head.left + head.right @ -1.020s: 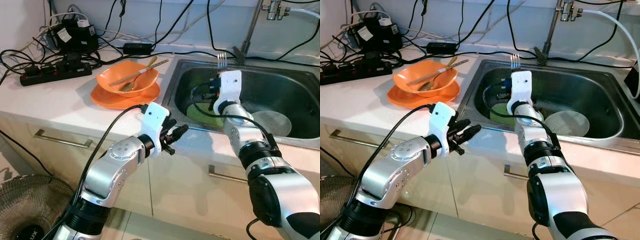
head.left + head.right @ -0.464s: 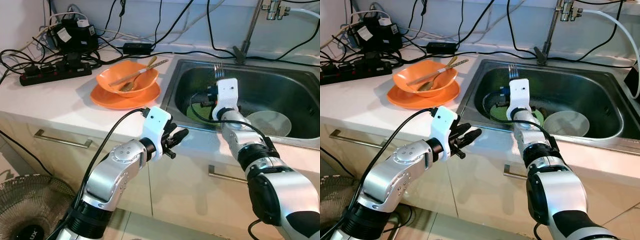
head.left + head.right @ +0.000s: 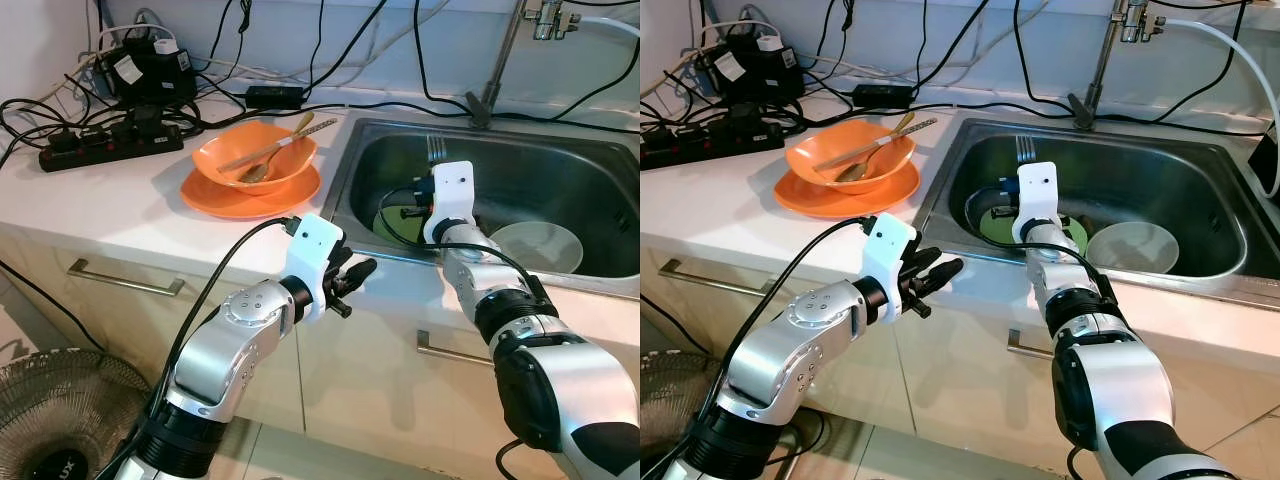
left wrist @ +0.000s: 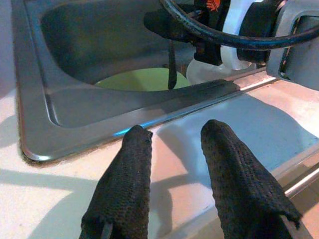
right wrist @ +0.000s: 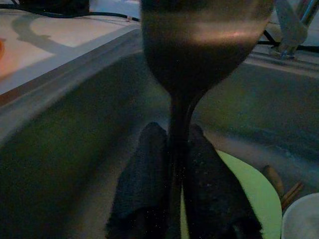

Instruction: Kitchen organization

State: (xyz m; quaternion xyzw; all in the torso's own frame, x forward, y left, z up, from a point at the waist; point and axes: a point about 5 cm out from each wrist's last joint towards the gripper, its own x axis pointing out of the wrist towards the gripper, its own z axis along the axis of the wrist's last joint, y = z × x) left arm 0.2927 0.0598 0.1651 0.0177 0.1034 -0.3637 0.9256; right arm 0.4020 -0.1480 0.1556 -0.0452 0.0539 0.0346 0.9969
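From the head views, the right gripper [image 3: 432,172] sits over the sink [image 3: 590,175] with a fork [image 3: 436,149] standing tines-up above its white wrist housing. A green plate [image 3: 392,222] and a pale bowl [image 3: 540,245] lie in the basin below. On the counter, an orange bowl [image 3: 255,157] with cutlery rests on an orange plate [image 3: 230,200].

In the left wrist view, the left gripper [image 4: 172,144] hovers above the counter edge just beside the sink rim, fingers [image 4: 122,189] parted, holding nothing.

In the right wrist view, the black fingers [image 5: 144,184] are pinched tight on the fork's handle, over the green plate.

It looks like the fork is mid-transfer; next it likely needs a careful release in the sink
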